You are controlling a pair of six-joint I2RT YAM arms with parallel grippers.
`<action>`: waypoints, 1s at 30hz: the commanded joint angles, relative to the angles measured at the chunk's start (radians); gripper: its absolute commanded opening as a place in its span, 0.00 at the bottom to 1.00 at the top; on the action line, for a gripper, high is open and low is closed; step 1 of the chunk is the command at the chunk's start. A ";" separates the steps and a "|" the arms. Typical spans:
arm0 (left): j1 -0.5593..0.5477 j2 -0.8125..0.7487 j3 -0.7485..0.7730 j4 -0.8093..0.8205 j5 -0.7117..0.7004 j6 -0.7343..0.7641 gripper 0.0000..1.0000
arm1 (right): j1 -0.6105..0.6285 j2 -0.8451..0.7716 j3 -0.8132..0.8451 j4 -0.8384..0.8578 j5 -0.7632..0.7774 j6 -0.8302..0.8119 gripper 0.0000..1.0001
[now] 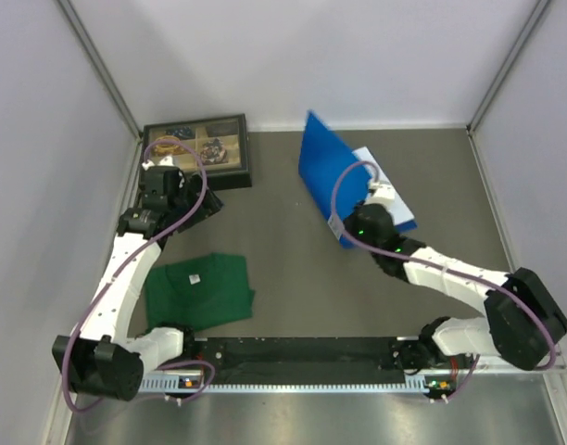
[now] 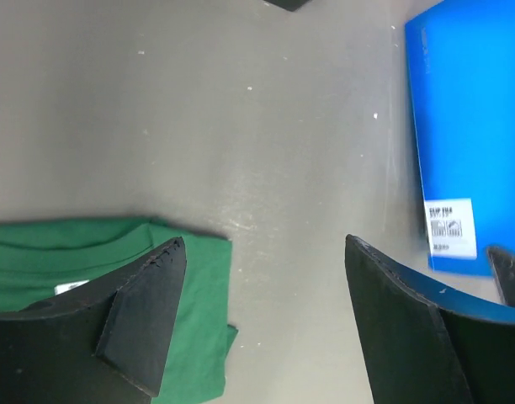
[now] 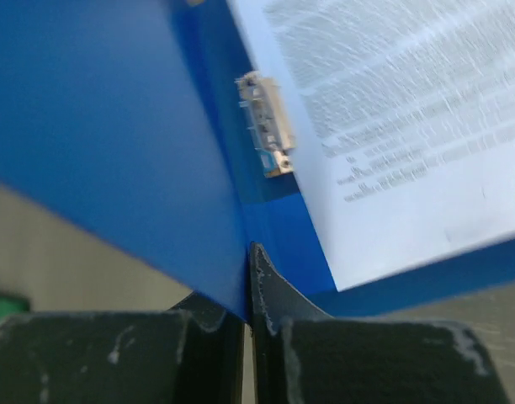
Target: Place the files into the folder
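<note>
Right hand (image 3: 250,271), jaws pinched shut on the near edge of the tilted-up cover of the bright blue plastic ring binder (image 1: 326,174). White printed paper sheets (image 3: 409,126) lie inside, right of the spine. Left hand (image 2: 262,278) hangs wide open and empty, well apart to the left.

Overall light: we see bright, even, diffuse light across the top view.
Shadows: we find only soft, faint ones on the grey table (image 1: 293,278).
Sheen: we note a dull reflection on the metal strip (image 1: 311,417) at the near edge.
Blur: in the right wrist view, print on the files (image 3: 409,109) smears; the folder (image 3: 98,126) cover looks soft.
</note>
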 commanded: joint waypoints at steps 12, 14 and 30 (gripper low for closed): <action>-0.023 0.149 -0.070 0.242 0.482 0.047 0.81 | -0.756 0.208 -0.055 -0.105 -0.814 0.174 0.37; -0.040 0.155 -0.064 0.248 0.505 0.053 0.82 | -0.756 0.163 -0.020 -0.220 -0.757 0.128 0.61; -0.394 0.195 0.321 0.302 0.578 -0.019 0.98 | -0.633 -0.335 0.557 -0.946 -0.476 -0.204 0.99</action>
